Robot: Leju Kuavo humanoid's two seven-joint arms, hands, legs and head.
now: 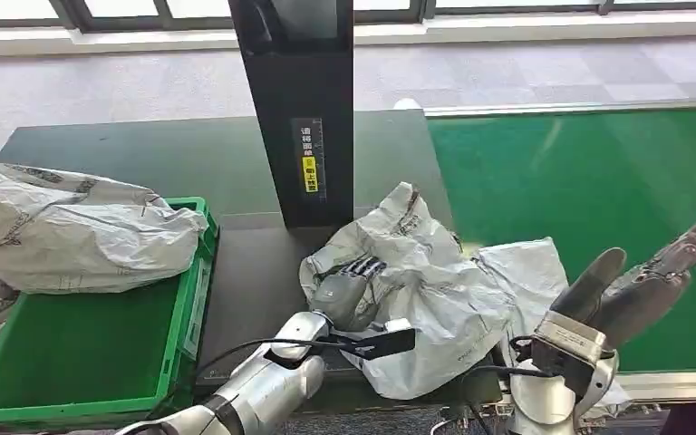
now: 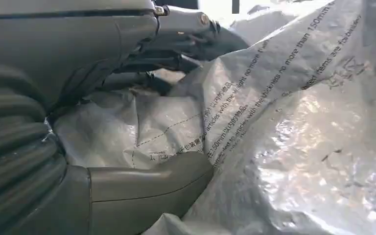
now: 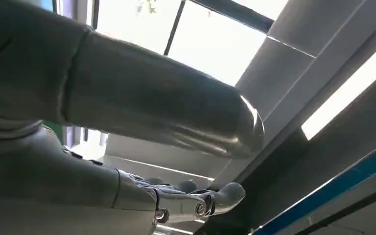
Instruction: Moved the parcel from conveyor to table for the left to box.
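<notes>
- The parcel (image 1: pixel 435 290), a crumpled grey-white plastic mailer bag, lies on the dark table (image 1: pixel 254 272) beside the green conveyor (image 1: pixel 598 199), with one edge spilling toward the belt.
- The left hand (image 1: pixel 344 285) grips the parcel's near-left side; in the left wrist view its thumb (image 2: pixel 147 181) presses under a fold while its dark fingers (image 2: pixel 176 54) curl over the top of the film.
- The right hand (image 1: pixel 643 290) is raised over the conveyor edge, released, with its fingers spread and nothing in them.
- The step in hand appears to be the left hand's pick for boxing. The film is slack, so the grip should gather a thick fold rather than a single thin layer, which could slip.
- The green box (image 1: pixel 82 362) sits to the left and already carries another grey bag (image 1: pixel 82 236) across its far end.
- The lift should clear the box's near wall, and the parcel should go down in the bare front part.
- The black upright post (image 1: pixel 299 109) stands just behind, so the carry should stay low and near.
</notes>
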